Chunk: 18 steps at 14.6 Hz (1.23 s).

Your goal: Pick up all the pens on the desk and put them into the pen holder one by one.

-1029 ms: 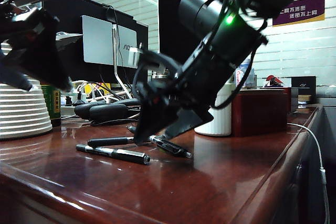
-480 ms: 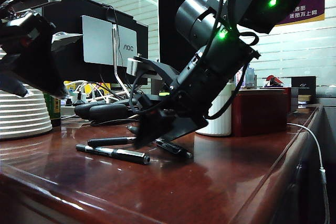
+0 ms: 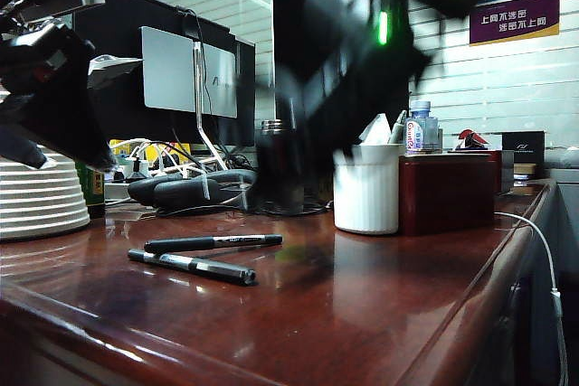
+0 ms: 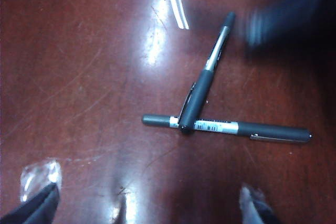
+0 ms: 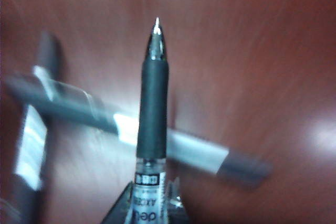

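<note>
Setting: office clutter of monitors and cables backs the glossy reddish-brown wooden tabletop [image 3: 380, 314] you are working on.
Right hand [image 5: 149, 203]: clenched on a slim black pen with a clear printed barrel [image 5: 152, 124], tip pointing away from the wrist; gripped at the rear so the tip can enter the holder first. In the exterior view its arm is only a dark blur at 12 o'clock.
Left hand [image 4: 147, 203]: released, fingers wide, hovering over the tabletop, likely kept clear.
Remaining pens: two slim black pens [image 3: 213, 243] [image 3: 190, 265] lie touching at 7 to 8 o'clock.
Holder: white ribbed cylindrical pen holder [image 3: 365, 192] stands upright near centre, against a dark red wooden box [image 3: 448, 192].
Your next move: probably carry the pen there.
</note>
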Each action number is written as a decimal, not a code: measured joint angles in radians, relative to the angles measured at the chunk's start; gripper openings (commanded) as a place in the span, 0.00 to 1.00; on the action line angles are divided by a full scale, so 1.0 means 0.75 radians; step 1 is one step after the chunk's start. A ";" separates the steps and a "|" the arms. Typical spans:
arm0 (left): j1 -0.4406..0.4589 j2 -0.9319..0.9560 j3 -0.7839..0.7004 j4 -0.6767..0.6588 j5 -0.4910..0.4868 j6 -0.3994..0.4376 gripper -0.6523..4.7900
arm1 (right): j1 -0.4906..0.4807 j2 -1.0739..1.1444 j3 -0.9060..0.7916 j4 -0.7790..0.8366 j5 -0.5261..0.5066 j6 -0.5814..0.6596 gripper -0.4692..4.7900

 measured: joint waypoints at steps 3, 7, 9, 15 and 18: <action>0.000 0.000 0.000 0.024 0.000 -0.001 1.00 | -0.013 -0.237 0.023 0.167 -0.017 0.025 0.09; -0.001 0.000 0.001 0.215 0.000 -0.001 1.00 | -0.207 -0.429 0.025 0.603 0.001 0.174 0.09; 0.000 0.000 0.000 0.232 0.000 -0.001 1.00 | -0.352 -0.409 -0.035 0.813 0.014 0.323 0.09; 0.001 0.058 0.000 0.263 -0.022 -0.001 1.00 | -0.421 -0.102 -0.093 1.070 -0.033 0.377 0.09; 0.001 0.127 0.000 0.271 -0.023 -0.001 1.00 | -0.421 -0.005 -0.093 1.138 -0.012 0.375 0.09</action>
